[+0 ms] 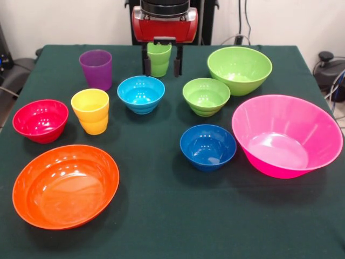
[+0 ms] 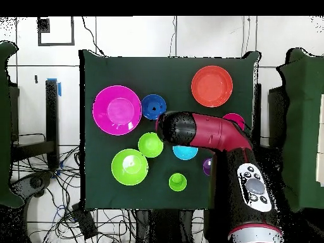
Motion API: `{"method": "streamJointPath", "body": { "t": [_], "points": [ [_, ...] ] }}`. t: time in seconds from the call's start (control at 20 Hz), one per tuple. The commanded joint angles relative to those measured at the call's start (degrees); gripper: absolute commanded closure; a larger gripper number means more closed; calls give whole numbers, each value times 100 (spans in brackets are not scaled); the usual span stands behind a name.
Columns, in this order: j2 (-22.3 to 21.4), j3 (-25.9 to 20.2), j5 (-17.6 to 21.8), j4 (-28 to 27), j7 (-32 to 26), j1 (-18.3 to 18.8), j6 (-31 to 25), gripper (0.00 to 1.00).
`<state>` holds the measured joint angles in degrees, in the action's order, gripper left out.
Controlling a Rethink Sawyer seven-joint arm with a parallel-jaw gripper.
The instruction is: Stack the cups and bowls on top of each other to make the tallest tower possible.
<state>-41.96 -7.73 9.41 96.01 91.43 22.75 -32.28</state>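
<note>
We saw the hand [image 1: 160,63] with its fingers spread apart in front of a glossy lime green cup [image 1: 159,58], upright behind them.

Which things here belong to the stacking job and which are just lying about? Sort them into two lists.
For the job:
purple cup, yellow cup, green cup, pink bowl, orange bowl, big green bowl, small green bowl, light blue bowl, dark blue bowl, red bowl

Just lying about:
tangle of cables on the floor beside the table
</note>
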Motion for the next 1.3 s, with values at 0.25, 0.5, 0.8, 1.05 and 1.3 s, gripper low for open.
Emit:
{"method": "streamJointPath", "body": {
  "t": [0.25, 0.5, 0.8, 1.05, 1.3],
  "points": [
    [284, -371, 77, -273, 69, -68, -708, 0],
    [264, -396, 66, -247, 42, -44, -728, 0],
    [232, -442, 47, -156, -2, 13, -697, 0],
    [200, -468, 8, -131, -2, 12, -758, 0],
    [229, -450, -1, -217, 30, -10, -804, 0]
  ]
}}
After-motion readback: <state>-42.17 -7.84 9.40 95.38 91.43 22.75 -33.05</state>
